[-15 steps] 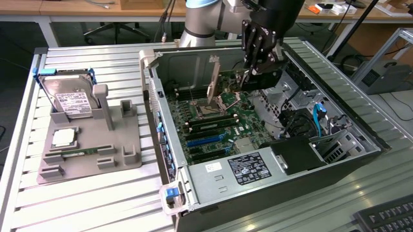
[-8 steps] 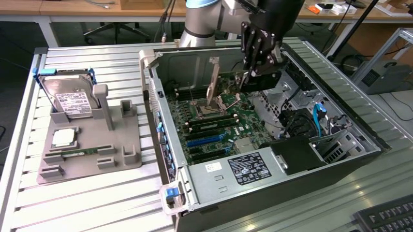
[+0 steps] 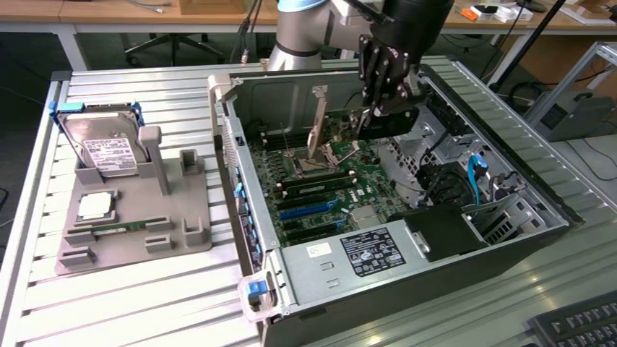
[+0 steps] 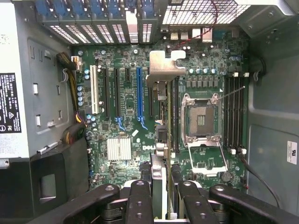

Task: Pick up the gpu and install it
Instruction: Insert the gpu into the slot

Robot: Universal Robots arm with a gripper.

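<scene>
My gripper (image 3: pixel 386 108) hangs inside the open computer case (image 3: pixel 540 202), shut on the gpu (image 3: pixel 383 126). The gpu is a thin dark card held on edge above the motherboard (image 3: pixel 362 177). Its silvery bracket (image 3: pixel 316 123) points toward the case's rear wall, on the exterior view's left. In the wrist view the gpu (image 4: pixel 164 70) runs edge-on from its notched bracket back to my gripper (image 4: pixel 162 200), clamped between the black fingers (image 4: pixel 140 198). It hovers between the blue expansion slot (image 4: pixel 138 93) and the open processor socket (image 4: pixel 201 121). I cannot tell whether it touches a slot.
A silver power supply (image 3: pixel 362 253) fills the near end of the case, with black cables and a blue cable (image 3: pixel 472 177) on the exterior view's right. On the slatted table, a grey fixture (image 3: pixel 135 217) holds a hard drive (image 3: pixel 106 148), a processor chip (image 3: pixel 95 206) and a green memory stick (image 3: pixel 121 228).
</scene>
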